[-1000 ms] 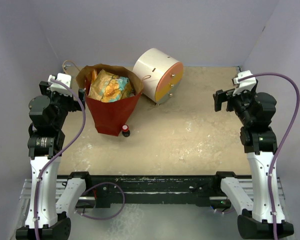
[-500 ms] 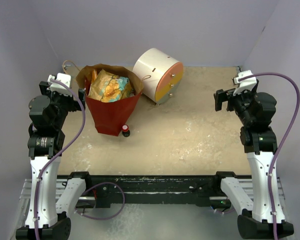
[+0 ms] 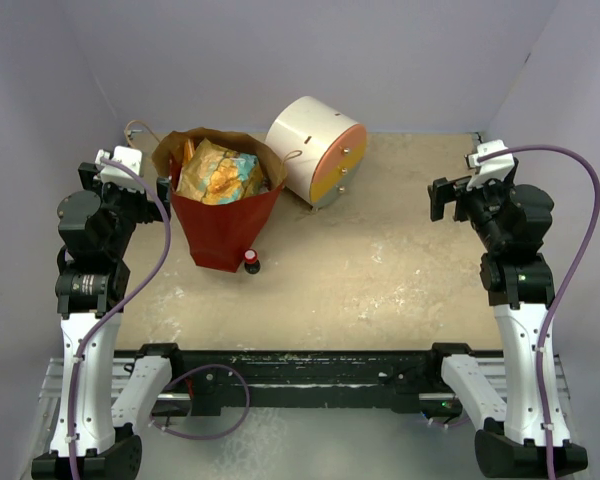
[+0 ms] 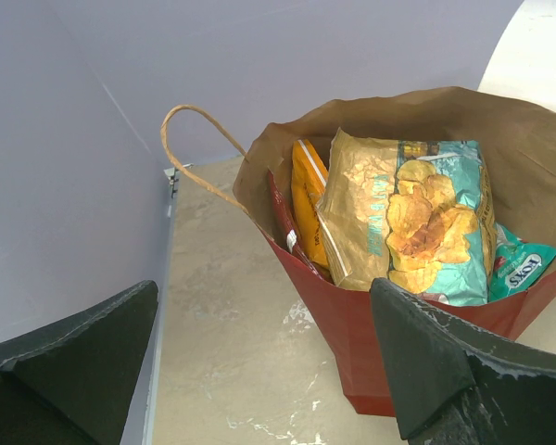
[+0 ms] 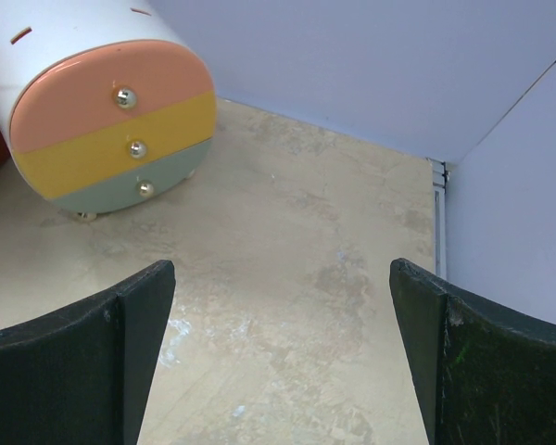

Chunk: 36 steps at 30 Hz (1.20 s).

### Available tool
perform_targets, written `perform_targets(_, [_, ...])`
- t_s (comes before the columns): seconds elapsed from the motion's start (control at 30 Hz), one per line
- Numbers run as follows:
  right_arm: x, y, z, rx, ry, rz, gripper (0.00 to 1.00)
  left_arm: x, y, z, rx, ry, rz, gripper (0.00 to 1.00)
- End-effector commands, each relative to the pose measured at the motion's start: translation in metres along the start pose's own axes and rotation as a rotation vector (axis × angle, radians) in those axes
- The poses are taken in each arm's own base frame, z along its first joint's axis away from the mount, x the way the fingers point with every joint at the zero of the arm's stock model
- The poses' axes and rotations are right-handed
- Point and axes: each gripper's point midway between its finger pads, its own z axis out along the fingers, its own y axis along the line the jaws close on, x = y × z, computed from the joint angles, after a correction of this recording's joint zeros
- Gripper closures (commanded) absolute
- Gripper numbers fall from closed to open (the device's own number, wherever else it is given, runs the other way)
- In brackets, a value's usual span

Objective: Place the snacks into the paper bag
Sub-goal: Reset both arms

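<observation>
The red paper bag [image 3: 223, 232] stands upright at the back left of the table, brown inside, with twine handles. Several snacks [image 3: 220, 172] fill its mouth: a tan and teal packet [image 4: 408, 218], an orange one [image 4: 308, 199], a small teal one [image 4: 519, 264]. My left gripper [image 3: 152, 190] hangs open just left of the paper bag [image 4: 380, 343], nothing between its fingers [image 4: 426, 357]. Over at the right side, my right gripper [image 3: 442, 200] is open and empty above bare table, well away from the bag.
A cream cylindrical drawer unit [image 3: 316, 150] with pink, yellow and green fronts [image 5: 120, 139] lies right of the bag. A tiny dark bottle with a red cap [image 3: 251, 262] stands at the bag's near right corner. Purple walls enclose the table.
</observation>
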Motion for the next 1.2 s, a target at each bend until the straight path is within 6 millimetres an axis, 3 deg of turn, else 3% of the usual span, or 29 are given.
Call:
perform_targets(0.0, [-0.014, -0.004, 0.002, 0.011, -0.054, -0.016, 0.00, -0.008, 0.003, 0.001, -0.013, -0.040, -0.016, 0.01])
perform_targets(0.9, [-0.014, -0.004, 0.002, 0.011, -0.053, -0.013, 0.00, -0.007, 0.003, 0.002, -0.015, -0.038, -0.017, 0.01])
perform_targets(1.17, [-0.014, -0.023, 0.004, 0.118, -0.046, 0.002, 0.00, -0.006, 0.012, 0.004, -0.065, -0.031, -0.025, 0.01])
